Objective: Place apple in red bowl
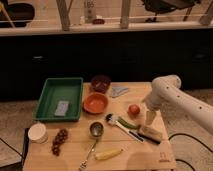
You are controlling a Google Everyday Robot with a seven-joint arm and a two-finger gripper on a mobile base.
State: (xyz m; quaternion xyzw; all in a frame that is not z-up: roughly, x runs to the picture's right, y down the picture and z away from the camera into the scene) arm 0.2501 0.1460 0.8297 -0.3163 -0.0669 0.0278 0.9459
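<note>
The apple (133,109), small, round and red-orange, lies on the wooden table (160,155) right of centre. An orange-red bowl (95,103) stands to its left, and a darker red bowl (100,82) stands behind that one. My white arm comes in from the right, and its gripper (150,118) points down at the table just right of the apple, about a hand's width from it. The gripper holds nothing that I can see.
A green tray (50,90) with a grey item sits at the left. A white cup (37,132), a dark grape bunch (59,140), a metal spoon (95,131), a yellow item (109,154), a brush (150,134) and a grey cloth (119,91) lie around.
</note>
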